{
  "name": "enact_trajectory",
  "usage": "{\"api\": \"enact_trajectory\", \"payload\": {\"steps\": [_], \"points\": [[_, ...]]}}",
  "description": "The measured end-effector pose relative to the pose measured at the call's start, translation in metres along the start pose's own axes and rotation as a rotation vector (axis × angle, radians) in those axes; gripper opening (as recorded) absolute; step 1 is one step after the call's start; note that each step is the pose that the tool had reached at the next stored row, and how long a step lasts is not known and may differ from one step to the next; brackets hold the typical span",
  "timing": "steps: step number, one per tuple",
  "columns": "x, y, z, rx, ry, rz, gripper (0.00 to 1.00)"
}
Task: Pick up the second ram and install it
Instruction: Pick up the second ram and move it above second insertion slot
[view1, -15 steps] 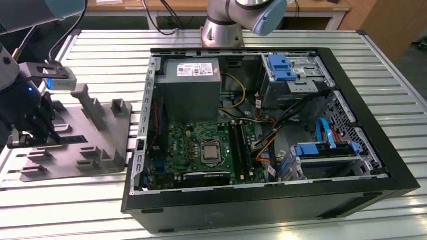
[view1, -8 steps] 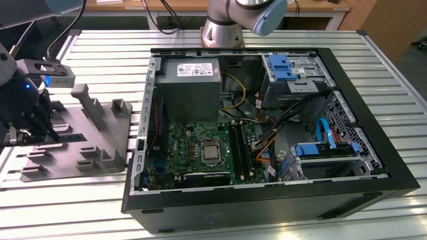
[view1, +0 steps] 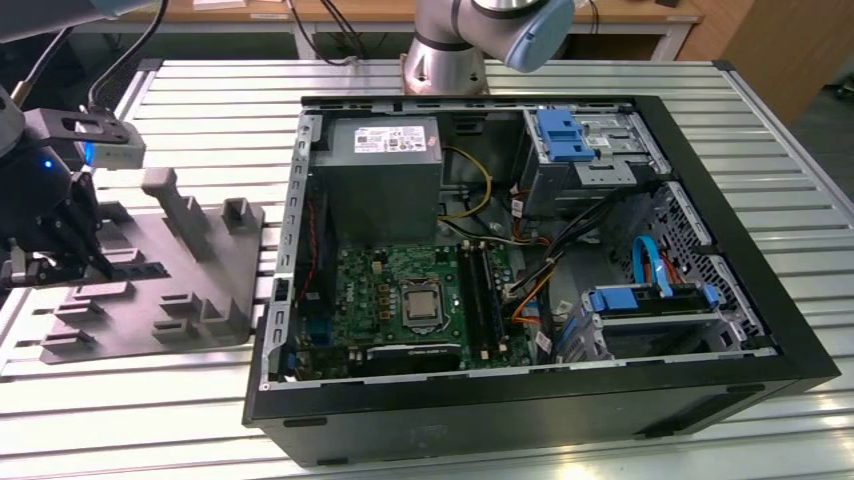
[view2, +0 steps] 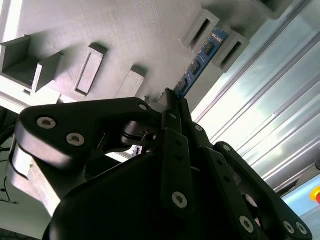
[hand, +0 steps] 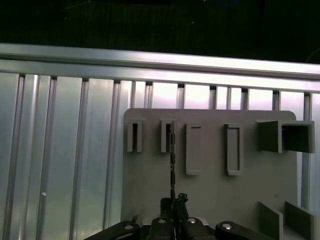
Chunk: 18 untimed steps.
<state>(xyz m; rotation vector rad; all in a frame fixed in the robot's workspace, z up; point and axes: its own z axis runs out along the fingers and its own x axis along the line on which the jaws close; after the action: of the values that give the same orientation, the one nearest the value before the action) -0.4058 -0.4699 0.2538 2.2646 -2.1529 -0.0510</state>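
The second ram (view2: 200, 62) is a thin dark strip with chips along its face. In the first wrist view the second ram (hand: 172, 160) shows edge-on as a narrow line. Its far end is in the air above the grey holder tray (view2: 125, 30), and its near end runs in between my fingertips. My gripper (view2: 172, 102) is shut on that near end. In the exterior view my gripper (view1: 47, 265) hangs over the left part of the holder tray (view1: 187, 275), left of the open computer case. The green motherboard (view1: 400, 295) with its long black slots (view1: 483, 290) lies inside the case.
The black case (view1: 534, 400) fills the middle of the ribbed metal table (view1: 801, 180). Inside it are a grey power-supply box (view1: 384, 160), bundled cables (view1: 534, 270) and blue drive brackets (view1: 641, 300). The holder tray has tall uprights (view1: 180, 210). The robot base (view1: 447, 50) stands behind the case.
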Motion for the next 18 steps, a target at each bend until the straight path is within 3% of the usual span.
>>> {"api": "enact_trajectory", "payload": {"steps": [18], "points": [[-0.0002, 0.0007, -0.019, 0.0002, -0.0026, 0.0, 0.14]]}}
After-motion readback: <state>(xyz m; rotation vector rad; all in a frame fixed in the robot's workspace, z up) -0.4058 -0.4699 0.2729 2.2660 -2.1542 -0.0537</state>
